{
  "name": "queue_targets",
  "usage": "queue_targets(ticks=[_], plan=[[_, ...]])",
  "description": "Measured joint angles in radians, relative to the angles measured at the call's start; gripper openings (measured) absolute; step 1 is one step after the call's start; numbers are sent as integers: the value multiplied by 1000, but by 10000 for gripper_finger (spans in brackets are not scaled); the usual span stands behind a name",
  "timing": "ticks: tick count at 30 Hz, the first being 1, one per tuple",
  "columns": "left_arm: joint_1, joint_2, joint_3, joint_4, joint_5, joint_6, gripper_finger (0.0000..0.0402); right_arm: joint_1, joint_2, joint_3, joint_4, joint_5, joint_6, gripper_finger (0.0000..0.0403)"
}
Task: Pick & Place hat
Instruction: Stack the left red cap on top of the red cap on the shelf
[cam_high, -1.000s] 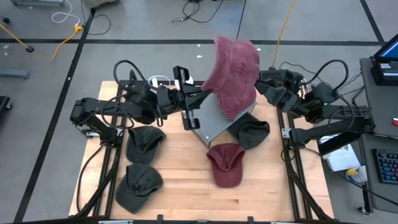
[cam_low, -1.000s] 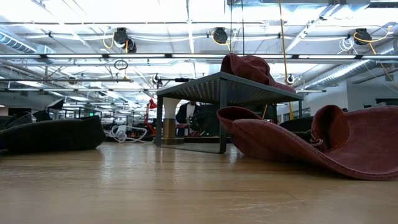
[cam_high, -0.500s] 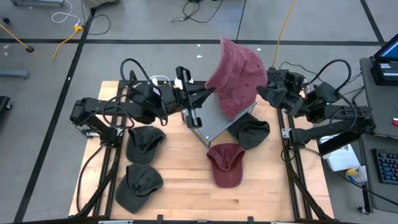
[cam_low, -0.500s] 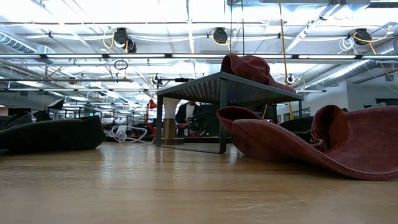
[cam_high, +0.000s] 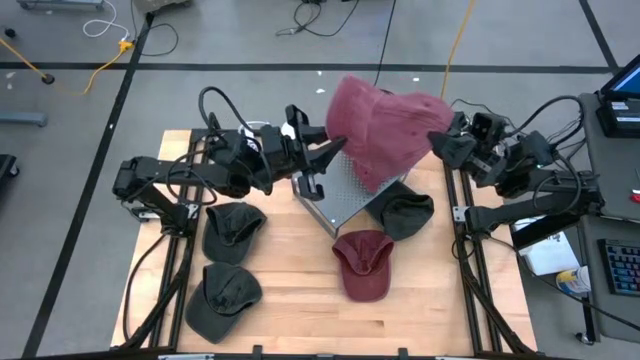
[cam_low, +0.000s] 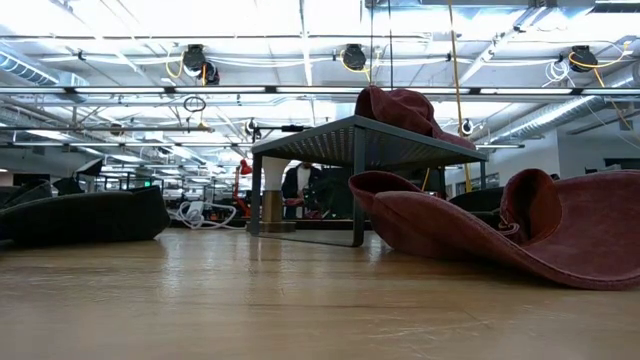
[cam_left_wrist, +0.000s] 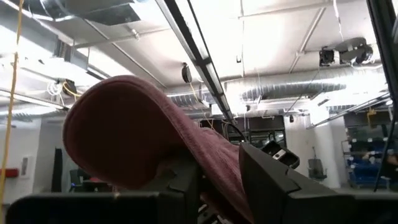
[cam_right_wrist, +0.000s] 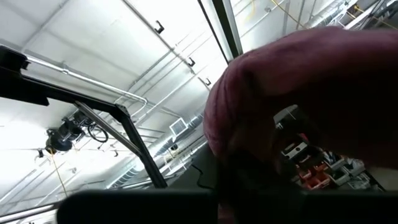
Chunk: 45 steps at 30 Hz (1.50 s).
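The right end effector is clamping, and the left (cam_high: 335, 150) one releasing, the maroon fabric hat (cam_high: 385, 140) above the grey mesh stand (cam_high: 345, 200); dark caps (cam_high: 232, 228) are flanking it on the wooden counter (cam_high: 290, 290).

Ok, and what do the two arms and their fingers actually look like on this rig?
Both arms are dark, nearly black, built from chunky jointed segments. Black cables loop over the left arm and the right arm. The left gripper's fingers are dark, blocky and angular. The right gripper is equally dark.
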<state>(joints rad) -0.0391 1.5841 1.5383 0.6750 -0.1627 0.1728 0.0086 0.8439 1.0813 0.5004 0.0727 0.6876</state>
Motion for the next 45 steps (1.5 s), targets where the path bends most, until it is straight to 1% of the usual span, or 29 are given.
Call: queue_targets(ticks=[6, 8, 12, 15, 17, 19, 21, 24, 28, 32, 36, 39, 42, 45], plan=[[0, 0, 0, 4, 2, -69, 114, 0, 3, 0, 3, -3, 8, 2], [1, 0, 0, 5, 2, -116, 114, 0, 2, 0, 33, -40, 23, 2], [19, 0, 0, -1, 6, -327, 115, 0, -3, 0, 124, -97, 66, 1], [41, -1, 0, -53, 27, -472, 115, 0, -12, 0, 154, -104, 92, 1], [55, -1, 0, -110, 45, -532, 115, 0, -17, 0, 153, -101, 110, 1], [64, -1, 0, -170, 50, -541, 115, 0, -17, 0, 158, -83, 127, 1], [68, -1, 0, -228, 39, -492, 115, 0, -16, 0, 169, -40, 138, 1], [57, -1, 0, -297, -17, -346, 115, 0, -13, 0, 183, 56, 138, 1], [26, -1, 0, -319, -94, -68, 115, 0, -2, 0, 189, 187, 105, 0], [-10, -1, 0, -330, -208, 193, 115, 0, 17, 0, 221, 292, 86, 0], [-42, -1, 0, -353, -322, 429, 116, 0, 57, 0, 282, 368, 85, 0], [-64, 0, 0, -367, -422, 565, 116, 0, 99, 0, 330, 407, 86, 0], [-82, 0, 0, -363, -496, 662, 117, 0, 147, 0, 401, 448, 100, 0], [-93, 0, 0, -366, -560, 729, 126, -1, 202, 0, 485, 473, 108, 0]])
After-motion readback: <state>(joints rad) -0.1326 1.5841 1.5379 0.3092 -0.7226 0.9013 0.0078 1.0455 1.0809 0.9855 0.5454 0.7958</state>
